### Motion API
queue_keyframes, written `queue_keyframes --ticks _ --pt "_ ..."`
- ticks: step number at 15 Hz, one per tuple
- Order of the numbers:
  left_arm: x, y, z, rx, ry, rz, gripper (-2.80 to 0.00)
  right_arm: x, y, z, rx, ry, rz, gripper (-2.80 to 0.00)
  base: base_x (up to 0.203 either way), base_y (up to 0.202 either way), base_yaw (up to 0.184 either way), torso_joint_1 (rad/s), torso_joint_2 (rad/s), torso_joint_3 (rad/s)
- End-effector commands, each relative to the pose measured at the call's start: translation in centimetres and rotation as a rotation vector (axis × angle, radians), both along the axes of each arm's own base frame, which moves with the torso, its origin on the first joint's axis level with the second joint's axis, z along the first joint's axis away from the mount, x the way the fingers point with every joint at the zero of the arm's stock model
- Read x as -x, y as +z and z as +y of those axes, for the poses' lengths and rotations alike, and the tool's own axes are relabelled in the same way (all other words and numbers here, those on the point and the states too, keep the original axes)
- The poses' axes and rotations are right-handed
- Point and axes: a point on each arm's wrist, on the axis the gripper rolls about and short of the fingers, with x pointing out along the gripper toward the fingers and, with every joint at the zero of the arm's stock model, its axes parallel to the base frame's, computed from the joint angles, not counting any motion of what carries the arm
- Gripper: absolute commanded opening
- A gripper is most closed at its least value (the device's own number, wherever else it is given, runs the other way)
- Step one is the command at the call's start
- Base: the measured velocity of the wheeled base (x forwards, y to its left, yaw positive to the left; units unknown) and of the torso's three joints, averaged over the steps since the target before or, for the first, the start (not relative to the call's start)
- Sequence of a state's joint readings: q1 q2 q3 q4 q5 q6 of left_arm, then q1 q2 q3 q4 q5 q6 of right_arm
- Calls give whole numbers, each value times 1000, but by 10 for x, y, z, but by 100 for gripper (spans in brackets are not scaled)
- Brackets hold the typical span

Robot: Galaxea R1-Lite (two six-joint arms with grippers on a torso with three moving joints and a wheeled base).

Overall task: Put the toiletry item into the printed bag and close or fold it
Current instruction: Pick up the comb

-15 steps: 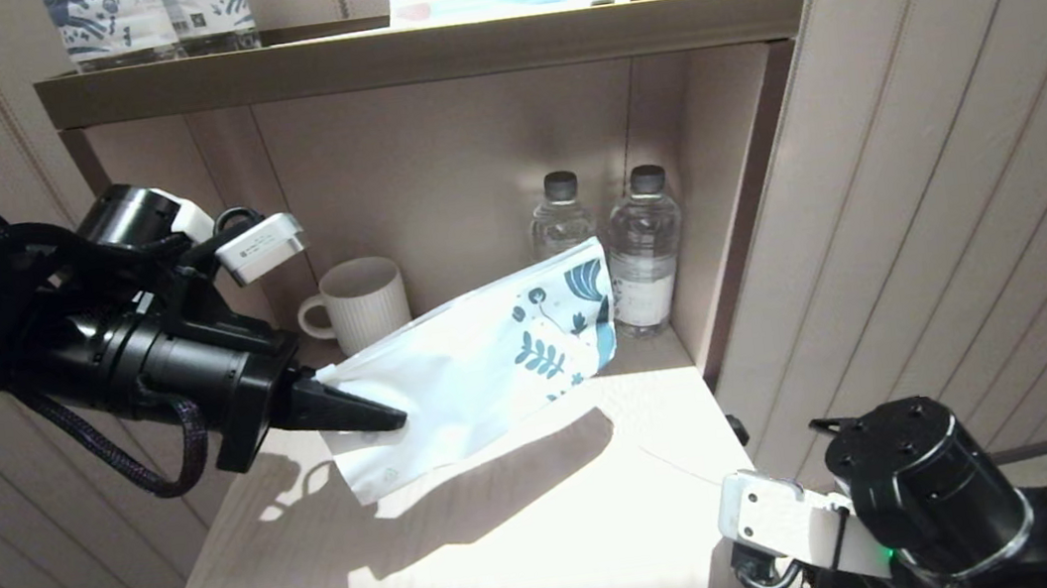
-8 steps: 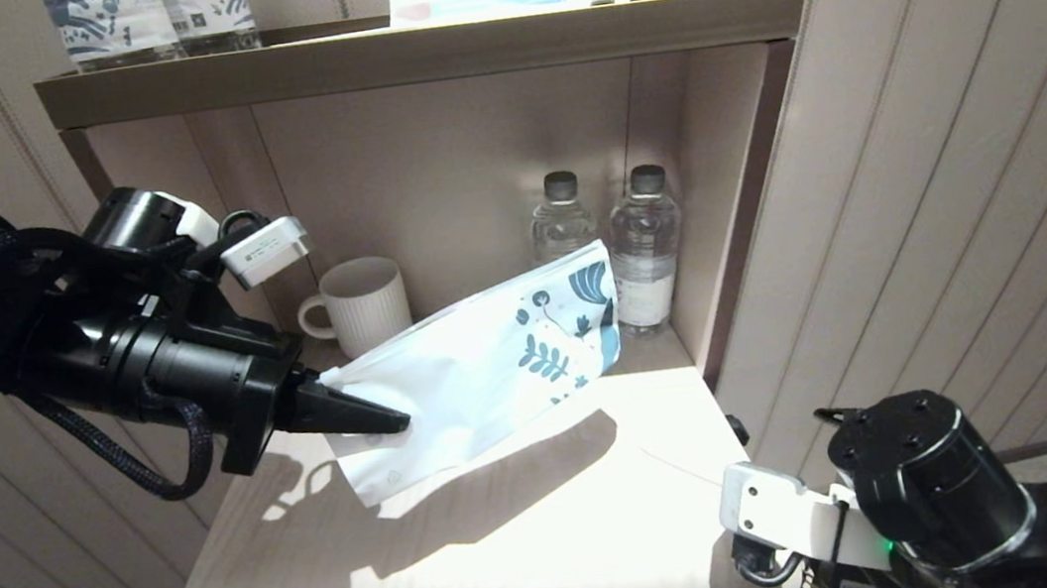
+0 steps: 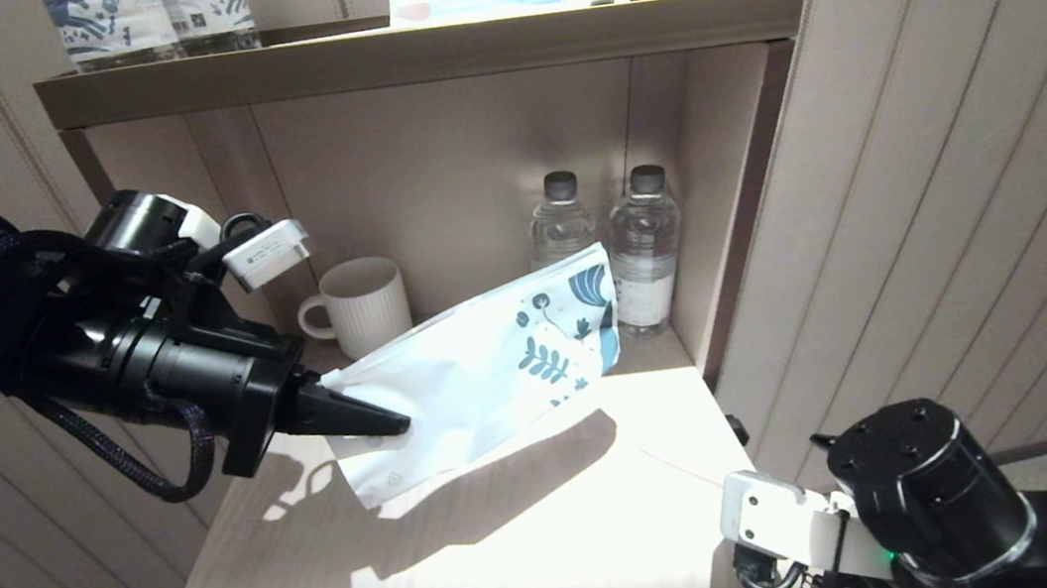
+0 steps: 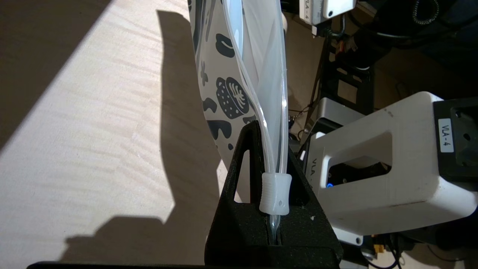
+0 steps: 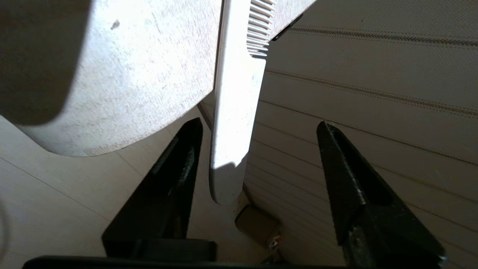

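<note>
Gripping printed bag [image 3: 482,364], left claw [image 3: 377,420]

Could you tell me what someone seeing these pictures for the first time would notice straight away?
Most striking is the printed bag, held up at a slant over the sunlit table by the left gripper, whose jaws are shut on the bag's corner. In the right wrist view a white comb juts past the table edge between the right gripper's open jaws. Behind the bag, a mug and two water bottles stand in the shelf.
</note>
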State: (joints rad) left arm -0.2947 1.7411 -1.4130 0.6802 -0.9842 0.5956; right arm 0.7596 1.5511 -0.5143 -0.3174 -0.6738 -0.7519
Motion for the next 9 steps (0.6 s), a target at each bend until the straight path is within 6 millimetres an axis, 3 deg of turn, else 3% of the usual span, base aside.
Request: queue_keyframes --ticks 1,9 --pt "0 0 0 3 -5 1 -280 -1 -1 0 8 -4 0 -280 0 0 0 0 0 0" --pt "-1 0 0 3 -5 2 -280 -2 3 1 -1 0 -12 -280 0 0 0 0 0 0"
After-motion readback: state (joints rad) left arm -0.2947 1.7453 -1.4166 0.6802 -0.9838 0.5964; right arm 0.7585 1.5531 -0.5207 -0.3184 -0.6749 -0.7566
